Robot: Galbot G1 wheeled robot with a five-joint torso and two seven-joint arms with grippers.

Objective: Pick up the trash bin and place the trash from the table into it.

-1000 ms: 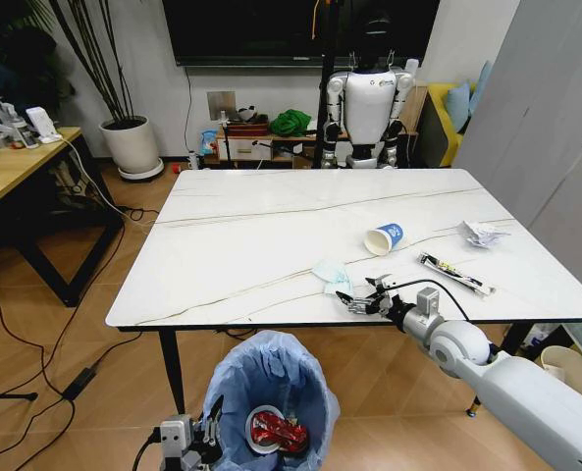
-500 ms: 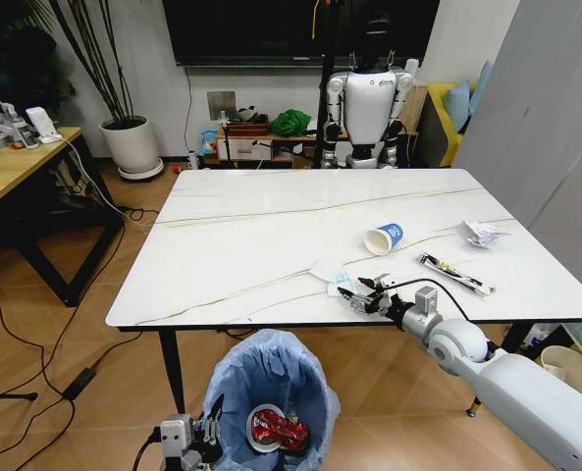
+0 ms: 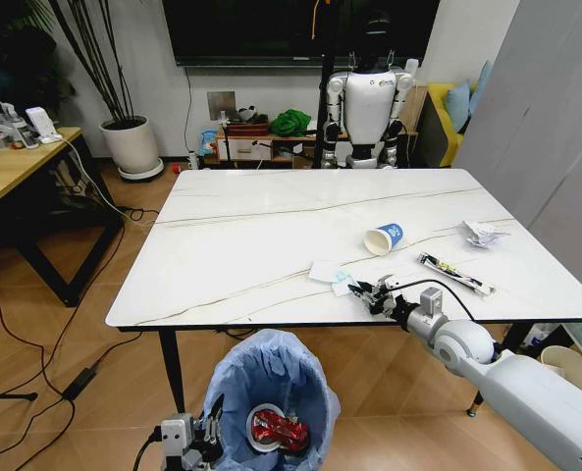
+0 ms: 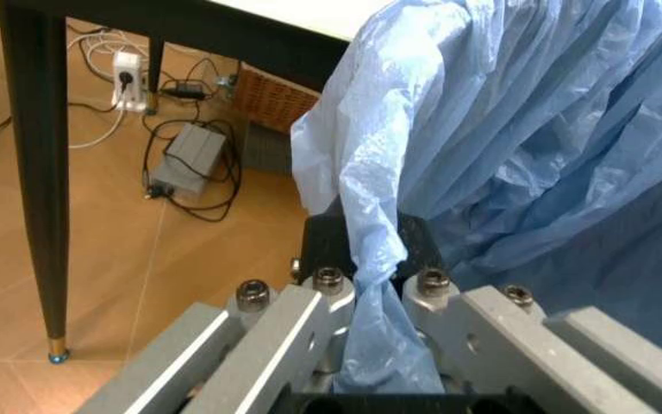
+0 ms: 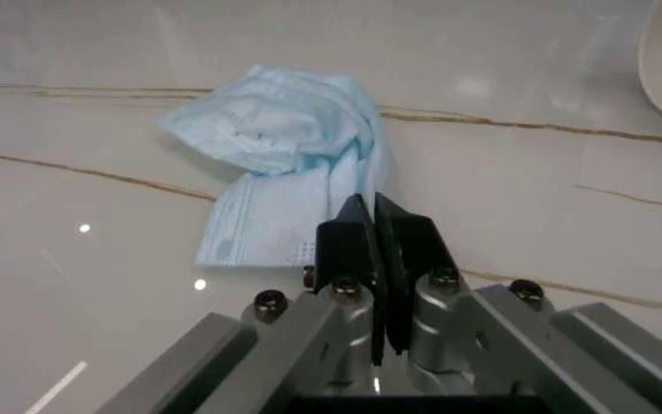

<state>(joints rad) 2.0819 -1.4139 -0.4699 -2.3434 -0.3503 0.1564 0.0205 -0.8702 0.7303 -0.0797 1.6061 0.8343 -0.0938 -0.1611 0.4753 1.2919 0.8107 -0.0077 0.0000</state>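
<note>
trash is partly cleared: a crushed red can (image 3: 280, 429) and a white disc (image 3: 258, 425) are seen inside the trash bin (image 3: 271, 388), whose blue liner is clamped by the left claw (image 4: 375, 285) below the surface (image 3: 271, 235). the mask (image 5: 285, 155), cup (image 3: 383, 238), crumpled paper (image 3: 483, 233) and long wrapper (image 3: 455, 274) are left. the right claw (image 5: 375, 237) is closed at the mask's edge, possibly pinching it; the mask's long axis is laid along the claw's reach.

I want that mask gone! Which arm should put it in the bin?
Probably right: its end effector is shut at the mask on the table, while the left end effector is clamped on the bin liner.
</note>
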